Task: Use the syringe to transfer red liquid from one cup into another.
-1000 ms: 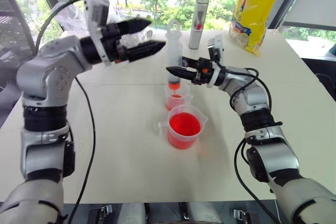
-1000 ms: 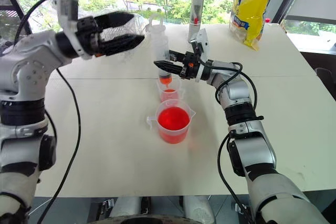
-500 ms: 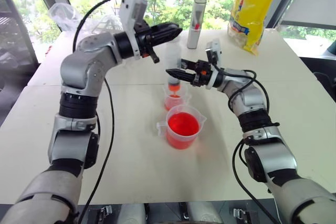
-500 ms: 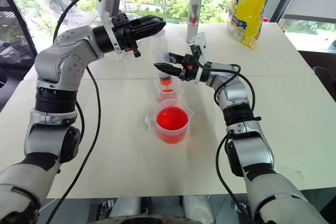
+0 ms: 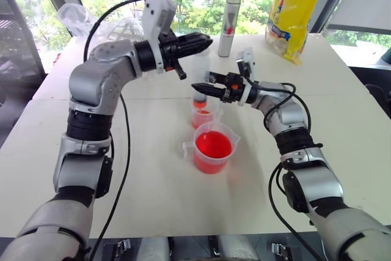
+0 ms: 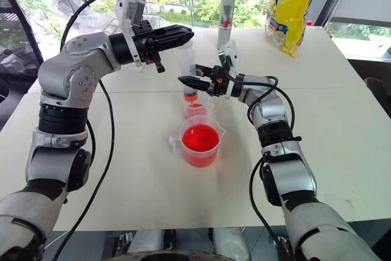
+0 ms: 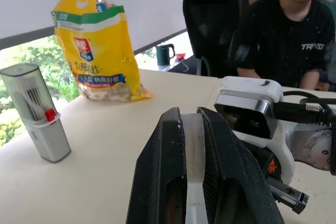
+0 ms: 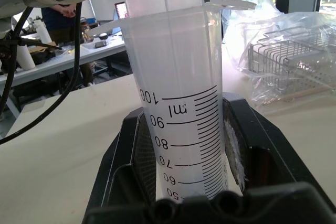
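- The syringe (image 5: 200, 71) stands upright over the small cup (image 5: 203, 116), its orange-red tip (image 6: 190, 96) pointing down into the cup's mouth.
- The right gripper (image 5: 201, 88) reaches in level from the right and is clamped on the syringe's clear barrel, around the middle. In the right wrist view the barrel (image 8: 181, 124) sits between the two black fingers (image 8: 126, 156), with the graduation marks facing the camera.
- The left gripper (image 5: 206, 41) comes in from the left, higher up, at the top of the syringe. In the left wrist view its two black fingers (image 7: 163, 182) are pressed tight on a narrow white piece (image 7: 193, 156), which is the syringe's plunger.
- The small cup holds a little red liquid (image 5: 202, 114) and stands on the white table (image 5: 153, 175).
- The larger measuring cup (image 5: 212, 148) stands just in front of the small cup, nearer the robot, close beside it; whether they touch cannot be told. It is about half full of red liquid, with its handle toward the robot's left.
- A grey tube (image 5: 230, 26) stands upright farther back on the table, behind the syringe.
- A yellow bag (image 5: 296, 10) stands at the far right of the table.
- Clear plastic bags (image 5: 79, 19) lie at the far left corner; the right wrist view shows a wire rack (image 8: 286, 61) inside one.
- In the left wrist view a person in a black shirt (image 7: 286, 40) sits beyond the table, beside a black chair (image 7: 212, 19).
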Robot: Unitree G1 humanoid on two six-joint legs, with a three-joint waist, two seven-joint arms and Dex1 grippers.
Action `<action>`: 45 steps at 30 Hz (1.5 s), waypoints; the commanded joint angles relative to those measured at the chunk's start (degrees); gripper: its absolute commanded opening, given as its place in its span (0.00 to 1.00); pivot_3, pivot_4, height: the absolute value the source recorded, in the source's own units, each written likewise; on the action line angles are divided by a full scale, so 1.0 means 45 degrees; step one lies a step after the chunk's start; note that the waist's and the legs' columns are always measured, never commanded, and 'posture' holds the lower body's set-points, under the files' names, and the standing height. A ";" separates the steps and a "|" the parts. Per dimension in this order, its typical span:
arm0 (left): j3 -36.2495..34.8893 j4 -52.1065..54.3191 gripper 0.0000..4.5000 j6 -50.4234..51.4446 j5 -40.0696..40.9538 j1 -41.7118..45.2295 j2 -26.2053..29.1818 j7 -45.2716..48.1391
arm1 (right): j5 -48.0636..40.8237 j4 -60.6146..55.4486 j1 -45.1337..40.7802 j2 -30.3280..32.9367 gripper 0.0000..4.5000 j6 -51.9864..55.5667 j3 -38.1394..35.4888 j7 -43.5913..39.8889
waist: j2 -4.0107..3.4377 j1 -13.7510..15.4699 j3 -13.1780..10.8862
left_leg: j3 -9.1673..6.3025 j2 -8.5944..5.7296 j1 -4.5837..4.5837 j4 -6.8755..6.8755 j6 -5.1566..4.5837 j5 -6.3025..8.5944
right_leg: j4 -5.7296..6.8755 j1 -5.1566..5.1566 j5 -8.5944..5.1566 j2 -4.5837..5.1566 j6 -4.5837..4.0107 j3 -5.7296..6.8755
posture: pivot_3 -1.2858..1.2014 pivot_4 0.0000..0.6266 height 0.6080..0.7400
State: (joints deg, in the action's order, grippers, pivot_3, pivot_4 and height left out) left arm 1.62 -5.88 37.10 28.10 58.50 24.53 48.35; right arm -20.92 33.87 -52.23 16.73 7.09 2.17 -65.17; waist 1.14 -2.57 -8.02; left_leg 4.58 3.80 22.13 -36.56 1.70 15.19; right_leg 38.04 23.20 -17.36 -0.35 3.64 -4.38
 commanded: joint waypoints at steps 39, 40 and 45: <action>0.0694 0.0041 0.01 -0.0214 -0.0729 -0.0888 -0.0530 -0.0141 | -0.0862 -0.1962 -0.0713 0.0707 0.31 0.0978 -0.1193 0.0312 | 0.0000 -0.0002 0.0000 | -0.0001 0.0000 0.0000 0.0002 0.0001 0.0000 | -0.0002 0.0000 0.0000 -0.0001 0.0000 -0.0002 | 0.52 0.24 1.00; 0.0685 0.0035 0.01 -0.0235 -0.0756 -0.0866 -0.0529 -0.0176 | -0.0859 -0.1968 -0.0701 0.0707 0.31 0.0985 -0.1185 0.0309 | 0.0000 -0.0002 0.0000 | -0.0001 0.0000 0.0000 0.0002 0.0000 0.0000 | -0.0002 0.0000 0.0000 -0.0001 0.0000 -0.0001 | 0.52 0.24 1.00; 0.0471 -0.0032 0.10 -0.0154 -0.0580 -0.0699 -0.0533 -0.0190 | -0.0833 -0.1988 -0.0638 0.0702 0.31 0.0986 -0.1133 0.0282 | 0.0000 -0.0002 0.0000 | -0.0001 0.0000 0.0000 0.0002 0.0001 0.0000 | -0.0002 0.0000 0.0000 -0.0001 0.0000 -0.0001 | 0.52 0.24 1.00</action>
State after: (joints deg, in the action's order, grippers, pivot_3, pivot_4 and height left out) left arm 2.53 -5.53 34.59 26.30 55.99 21.79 47.14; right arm -21.52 29.57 -52.22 18.97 12.57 1.59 -64.82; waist 1.14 -2.58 -8.02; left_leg 4.57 3.79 22.13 -36.55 1.70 15.19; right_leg 38.04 23.20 -17.36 -0.35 3.64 -4.38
